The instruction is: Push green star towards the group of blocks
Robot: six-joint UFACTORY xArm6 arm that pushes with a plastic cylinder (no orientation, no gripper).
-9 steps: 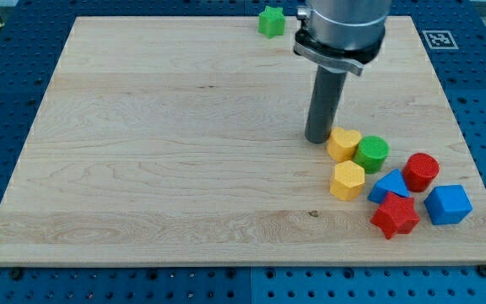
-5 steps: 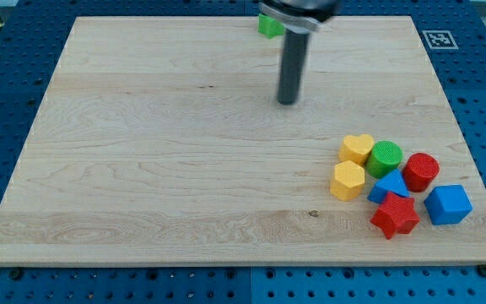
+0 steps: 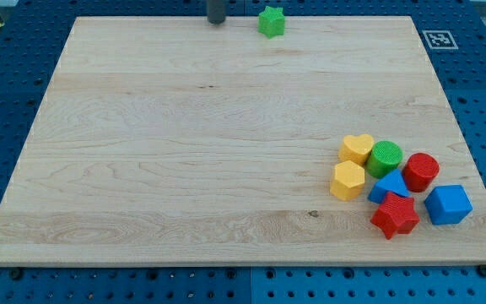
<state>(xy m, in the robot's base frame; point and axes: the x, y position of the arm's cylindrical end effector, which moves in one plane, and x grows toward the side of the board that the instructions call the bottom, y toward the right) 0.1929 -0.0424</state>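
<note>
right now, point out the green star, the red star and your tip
green star (image 3: 270, 21), camera view, middle of its top face
red star (image 3: 394, 215), camera view, middle of its top face
my tip (image 3: 216, 21), camera view, rod's very end, left of the green star

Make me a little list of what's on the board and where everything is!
board: wooden, on a blue pegboard
green star: alone at the view's top edge
my tip: at the top edge, left of the green star, not touching it
group: lower right of the view
group blocks: yellow heart, green cylinder, red cylinder, yellow hexagon, blue triangle, red star, blue cube
star to group: far apart
</note>
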